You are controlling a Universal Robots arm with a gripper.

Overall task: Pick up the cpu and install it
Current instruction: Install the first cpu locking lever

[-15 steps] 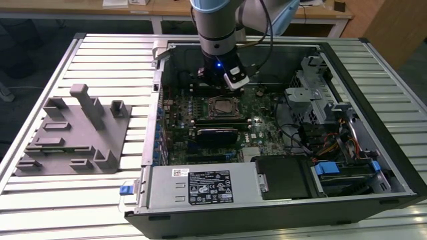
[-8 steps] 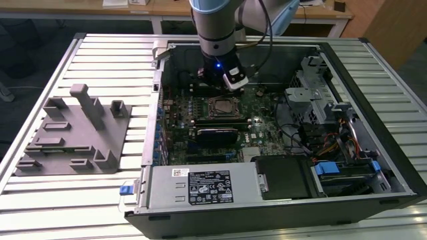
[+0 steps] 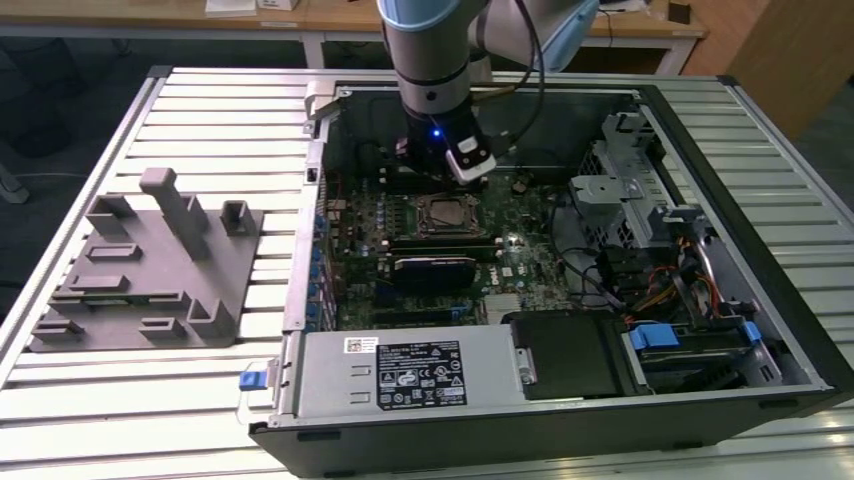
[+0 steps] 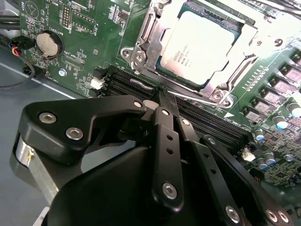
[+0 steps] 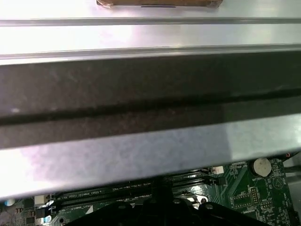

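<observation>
I am hovering my claw (image 4: pixel 162 101) inside the open computer case (image 3: pixel 747 330), just above the motherboard (image 4: pixel 94 47). My fingers (image 4: pixel 164 141) are looking pressed together with nothing between them, though the tips are partly hidden. The cpu (image 4: pixel 202 47) is sitting in its socket (image 4: pixel 141 52) just beyond my fingertips, apart from them.

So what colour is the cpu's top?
Pale silver, with a thin darker rim; the cpu shows best in the second wrist view.

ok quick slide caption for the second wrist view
The cpu sits in the motherboard socket, with the hand just above the memory slots.
</observation>
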